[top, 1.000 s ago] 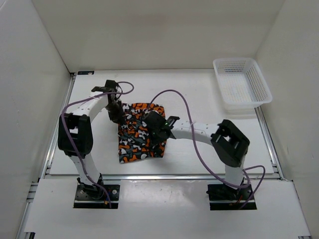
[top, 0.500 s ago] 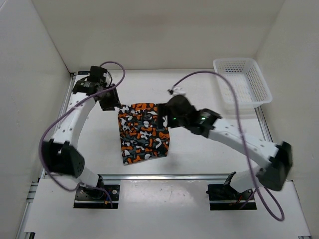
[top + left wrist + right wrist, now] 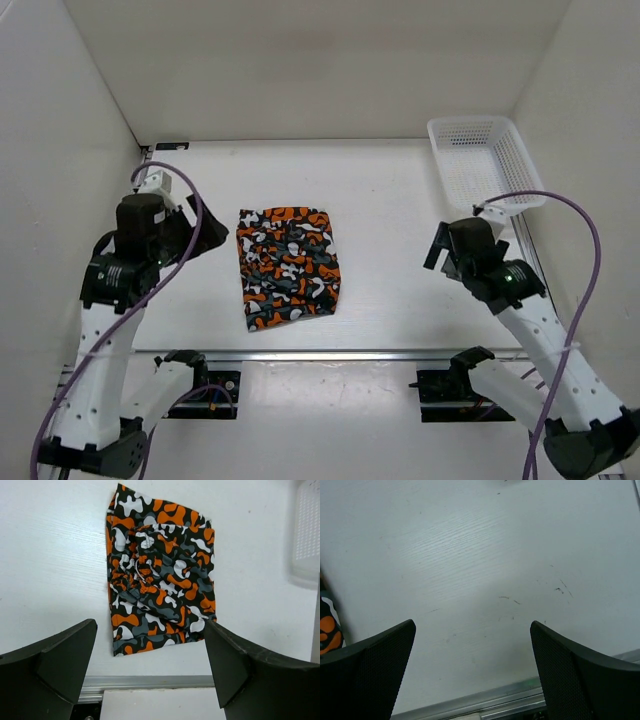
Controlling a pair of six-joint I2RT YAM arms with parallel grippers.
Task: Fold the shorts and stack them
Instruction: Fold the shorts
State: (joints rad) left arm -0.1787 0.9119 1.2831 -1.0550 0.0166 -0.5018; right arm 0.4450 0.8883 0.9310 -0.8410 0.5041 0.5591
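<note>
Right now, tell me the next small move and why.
Probably lower the left gripper to the near left corner of the camouflage shorts to square them. They lie folded but skewed, near edge slanted. Left gripper and right gripper both stand open, off the cloth, the left nearer.

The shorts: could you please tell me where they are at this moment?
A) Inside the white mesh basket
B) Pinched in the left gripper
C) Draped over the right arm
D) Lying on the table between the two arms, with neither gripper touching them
D: the shorts lie on the table, well away from the basket, and the left gripper and right gripper both stand open and clear of the fabric.
</note>
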